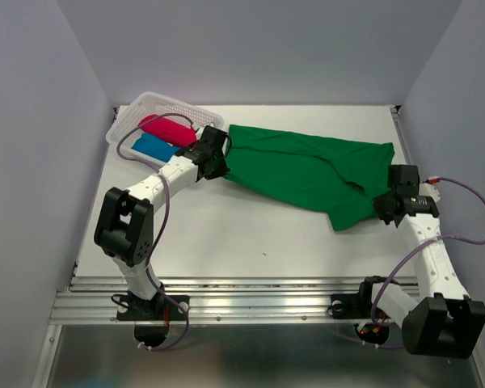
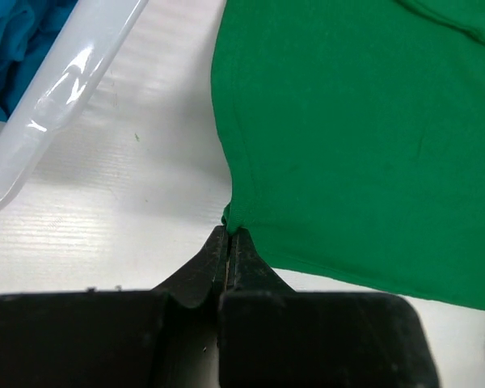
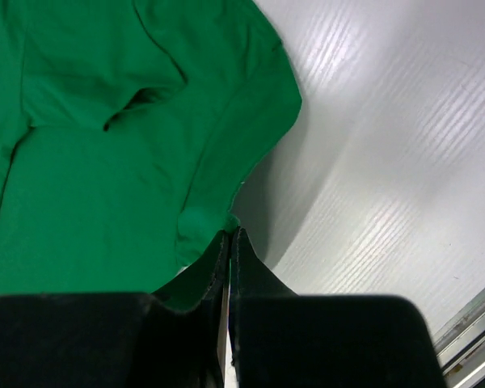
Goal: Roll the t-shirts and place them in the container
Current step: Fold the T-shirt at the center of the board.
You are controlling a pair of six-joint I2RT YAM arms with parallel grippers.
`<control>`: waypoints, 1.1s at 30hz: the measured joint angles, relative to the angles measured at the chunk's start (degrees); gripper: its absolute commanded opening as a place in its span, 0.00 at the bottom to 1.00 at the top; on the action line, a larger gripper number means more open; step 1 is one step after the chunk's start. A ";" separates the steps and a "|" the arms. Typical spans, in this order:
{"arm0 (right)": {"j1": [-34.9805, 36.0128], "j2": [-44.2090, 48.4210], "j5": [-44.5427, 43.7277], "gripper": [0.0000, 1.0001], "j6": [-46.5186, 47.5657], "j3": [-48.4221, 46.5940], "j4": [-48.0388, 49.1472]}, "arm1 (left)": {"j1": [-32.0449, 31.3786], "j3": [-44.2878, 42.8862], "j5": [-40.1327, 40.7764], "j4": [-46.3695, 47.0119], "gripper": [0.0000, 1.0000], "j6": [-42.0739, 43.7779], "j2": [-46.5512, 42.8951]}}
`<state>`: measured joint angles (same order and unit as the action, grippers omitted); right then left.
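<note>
1. Two grippers are pinching the green t-shirt (image 1: 307, 171), one at each end. It is lying spread across the far half of the table (image 1: 226, 242), stretching from beside the basket (image 1: 128, 115) towards the right edge.
2. Your left gripper (image 2: 229, 236) is clamping a small tuck of cloth at the shirt's left edge. Its fingers are pressing together with only green fabric between them.
3. Your right gripper (image 3: 229, 236) is squeezing the shirt's near right corner. Its jaws are meeting around a thin fold of the hem, and the fingertips are raised well above the white tabletop.
4. Between your two arms the shirt is lying mostly flat, with creases running along its length and a darker fold showing near the right end.
5. At the far left corner, the white perforated basket is sitting just beside your left gripper. It is holding the crimson-pink t-shirt (image 1: 166, 127) and the blue t-shirt (image 1: 154, 146), both bundled and lying side by side.
</note>
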<state>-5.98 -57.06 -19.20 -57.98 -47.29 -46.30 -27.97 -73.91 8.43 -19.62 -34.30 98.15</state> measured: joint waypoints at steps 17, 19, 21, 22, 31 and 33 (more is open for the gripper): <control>0.00 -17.57 -2.45 0.01 5.97 -16.68 4.57 | 2.60 -13.35 0.17 -2.51 0.00 1.66 9.38; 0.00 -19.71 -2.58 0.01 6.56 -18.64 5.22 | 2.78 -15.06 0.20 -3.02 0.00 1.99 11.34; 0.00 -21.33 -2.69 0.01 6.99 -19.91 5.97 | 2.97 -16.26 0.24 -3.28 0.00 2.23 12.63; 0.00 -22.80 -2.69 0.01 7.43 -21.18 6.49 | 3.02 -16.87 0.26 -3.69 0.00 2.34 13.14; 0.00 -32.41 -2.49 0.01 10.10 -28.28 8.33 | 4.04 -23.58 0.31 -4.83 0.00 3.32 19.06; 0.00 -34.05 -2.23 0.01 10.58 -29.14 8.66 | 4.09 -24.20 0.46 -5.11 0.00 3.58 20.00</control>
<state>-5.98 -91.11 -21.43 -47.40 -76.42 -37.65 -23.88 -98.10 8.88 -24.73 -30.72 118.15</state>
